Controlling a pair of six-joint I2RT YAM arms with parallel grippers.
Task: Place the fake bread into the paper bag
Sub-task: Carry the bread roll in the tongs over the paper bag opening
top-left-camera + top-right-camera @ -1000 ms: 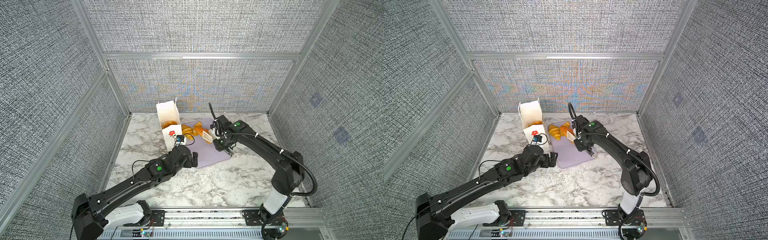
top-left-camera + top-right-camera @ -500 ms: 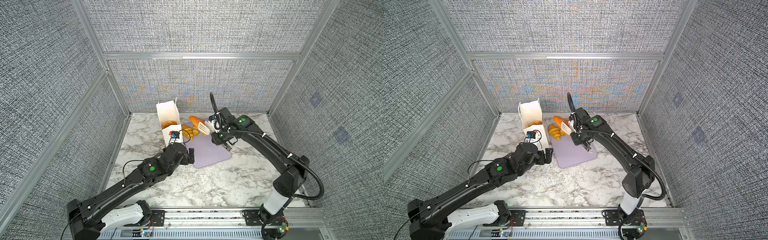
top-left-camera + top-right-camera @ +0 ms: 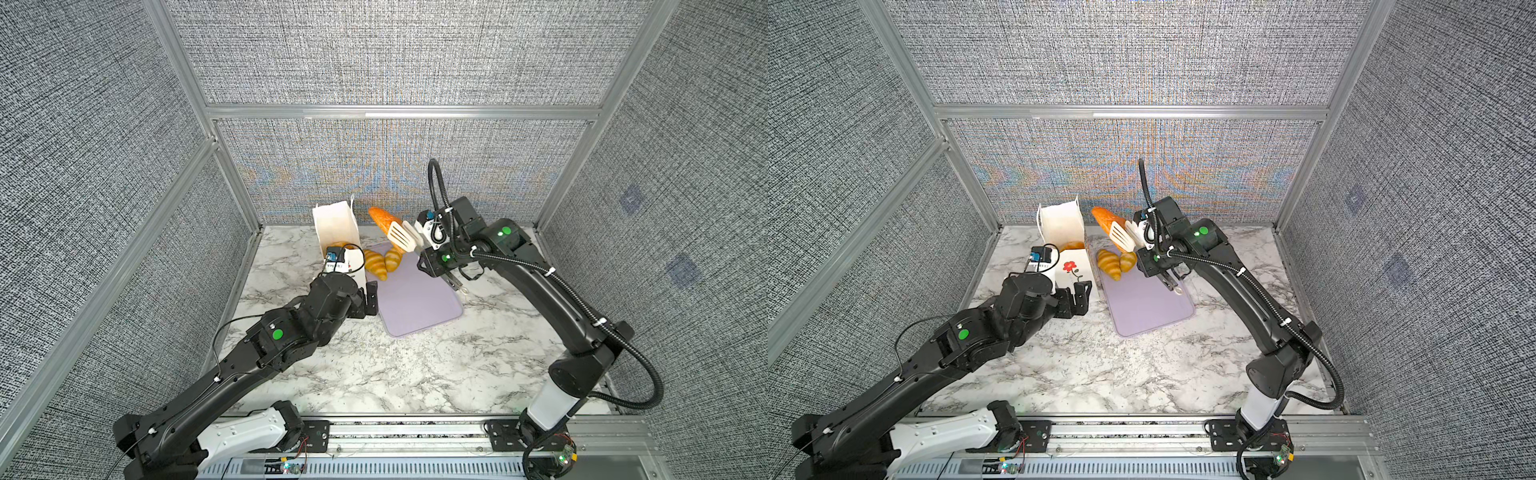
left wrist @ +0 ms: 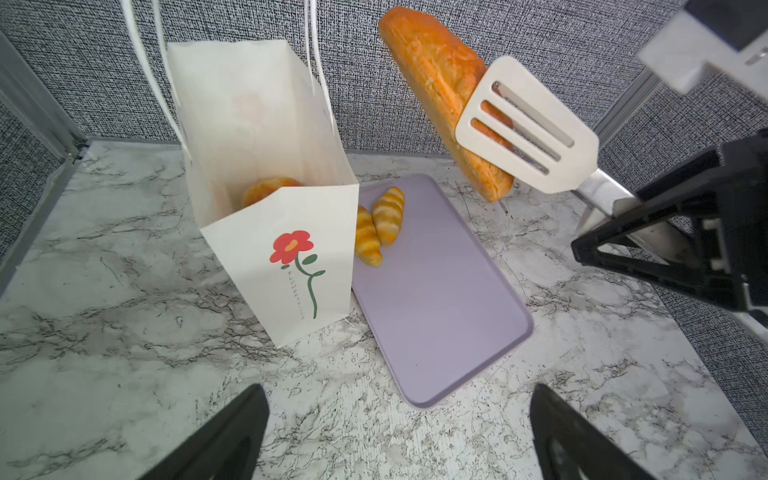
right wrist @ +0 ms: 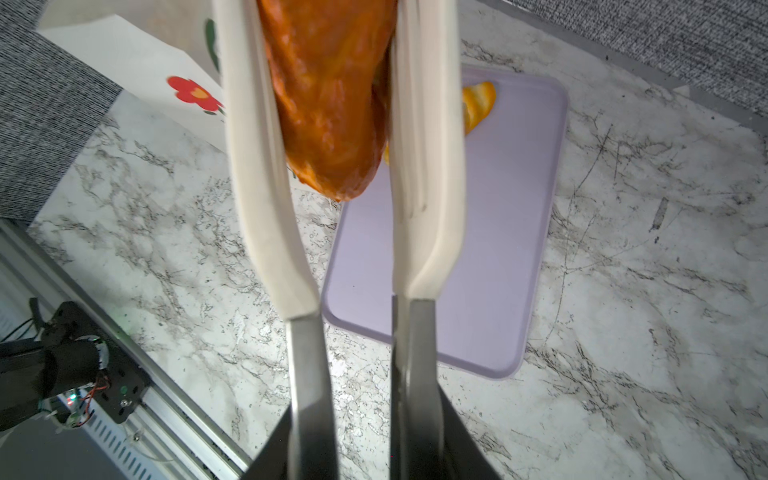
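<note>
Fake bread (image 3: 382, 217) slants steeply in tongs (image 3: 401, 237); right fingers (image 5: 465, 457) clench them, left fingers (image 4: 224, 440) spread.

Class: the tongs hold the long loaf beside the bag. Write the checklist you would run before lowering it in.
1. Loaf clamped in tongs: ok.
2. Right gripper shut on tongs: ok.
3. Paper bag upright, mouth open: ok.
4. Loaf over bag mouth: not ok, it hangs beside it.
5. Left gripper steadying bag: not ok, open and apart.
6. Room inside beside the bun: cannot tell.
</note>
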